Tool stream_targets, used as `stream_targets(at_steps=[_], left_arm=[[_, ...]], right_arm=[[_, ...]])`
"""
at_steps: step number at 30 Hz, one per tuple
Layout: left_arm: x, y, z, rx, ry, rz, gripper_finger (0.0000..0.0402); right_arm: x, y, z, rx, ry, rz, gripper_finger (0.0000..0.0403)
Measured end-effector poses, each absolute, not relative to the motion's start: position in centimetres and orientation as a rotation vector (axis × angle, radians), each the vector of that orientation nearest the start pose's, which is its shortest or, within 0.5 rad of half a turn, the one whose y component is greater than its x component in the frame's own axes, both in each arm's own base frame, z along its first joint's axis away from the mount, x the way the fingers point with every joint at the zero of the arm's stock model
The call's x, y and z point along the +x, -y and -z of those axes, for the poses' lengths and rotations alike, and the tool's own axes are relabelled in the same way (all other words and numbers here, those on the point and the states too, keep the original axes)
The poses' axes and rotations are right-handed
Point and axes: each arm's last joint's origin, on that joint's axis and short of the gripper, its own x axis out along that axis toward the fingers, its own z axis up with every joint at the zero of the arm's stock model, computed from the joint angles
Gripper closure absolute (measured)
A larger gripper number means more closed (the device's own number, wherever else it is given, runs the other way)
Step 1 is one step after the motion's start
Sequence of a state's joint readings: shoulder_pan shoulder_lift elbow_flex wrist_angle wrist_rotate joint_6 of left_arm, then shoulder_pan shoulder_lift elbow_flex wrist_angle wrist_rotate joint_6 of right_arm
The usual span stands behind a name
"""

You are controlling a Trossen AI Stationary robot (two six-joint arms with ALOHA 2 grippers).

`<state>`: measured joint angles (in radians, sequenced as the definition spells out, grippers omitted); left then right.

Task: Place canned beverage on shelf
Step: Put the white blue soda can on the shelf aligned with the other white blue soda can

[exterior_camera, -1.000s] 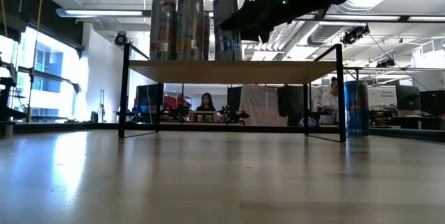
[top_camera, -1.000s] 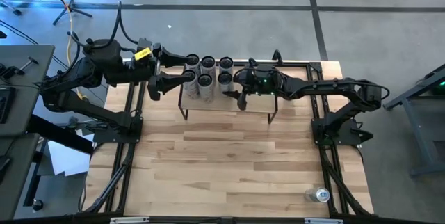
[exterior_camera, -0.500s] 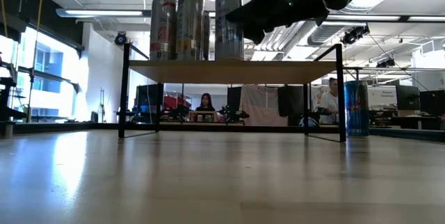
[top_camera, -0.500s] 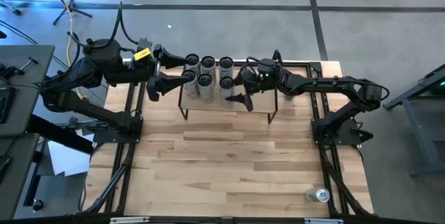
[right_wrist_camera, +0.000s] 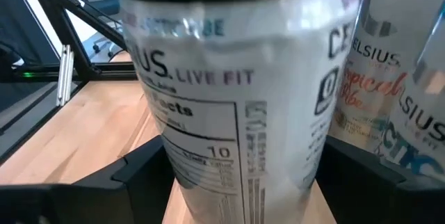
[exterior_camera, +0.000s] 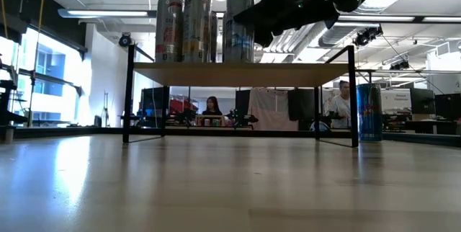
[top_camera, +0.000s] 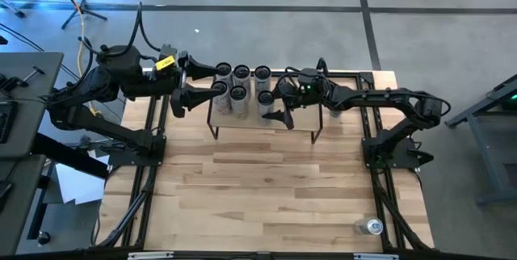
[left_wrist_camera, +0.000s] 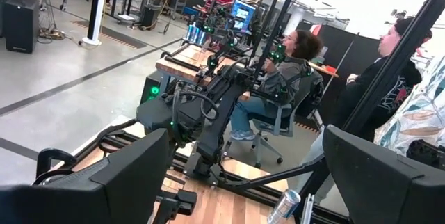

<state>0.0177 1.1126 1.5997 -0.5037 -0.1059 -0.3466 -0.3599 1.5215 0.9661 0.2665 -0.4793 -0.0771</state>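
The shelf (top_camera: 242, 123) stands at the table's far middle; in the low view (exterior_camera: 216, 73) its wood top sits on thin black legs. Several tall white cans (top_camera: 232, 82) stand on its left part. My right gripper (top_camera: 273, 103) reaches in level from the right and is part open around the rightmost near can (top_camera: 264, 97), which fills the right wrist view (right_wrist_camera: 243, 99). My left gripper (top_camera: 199, 82) is open and empty just left of the shelf, its fingers wide apart in the left wrist view (left_wrist_camera: 243, 182). My right gripper has the can's body between its two fingers (right_wrist_camera: 142, 172), one on each opposite side (right_wrist_camera: 174, 161). The fingers come level from the table's right. The can is upright; whether its base rests on the shelf top or is just above it, I cannot tell.
A blue can (exterior_camera: 369, 113) stands on the table near the front right corner (top_camera: 373, 226). Black rail frames with cables run along both table sides (top_camera: 149, 171). People sit in the room beyond the table (left_wrist_camera: 288, 78). The shelf's right half (top_camera: 303, 123) is bare.
My right gripper has swung a little and drawn its can slightly toward the shelf's near edge, away from the can behind it. In the low view the can now stands taller than its neighbours. The left arm has kept still.
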Motion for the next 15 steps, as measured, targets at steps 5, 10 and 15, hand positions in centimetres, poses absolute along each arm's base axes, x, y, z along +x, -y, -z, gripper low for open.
stream_targets(at_steps=[5, 10, 15], left_arm=[[18.8, -0.64, -50.64, -0.345, 0.005, -0.125, 0.0051], [18.79, -0.64, -50.64, -0.345, 0.005, -0.125, 0.0051], [18.81, -0.64, -50.64, -0.344, 0.005, -0.125, 0.0051]], right_arm=[[31.88, 10.79, -26.21, 0.027, -0.261, -0.121, 0.0104], [31.88, 10.98, -26.17, 0.026, -0.269, -0.064, 0.0104], [31.87, 11.05, -26.14, 0.026, -0.273, -0.045, 0.0096]])
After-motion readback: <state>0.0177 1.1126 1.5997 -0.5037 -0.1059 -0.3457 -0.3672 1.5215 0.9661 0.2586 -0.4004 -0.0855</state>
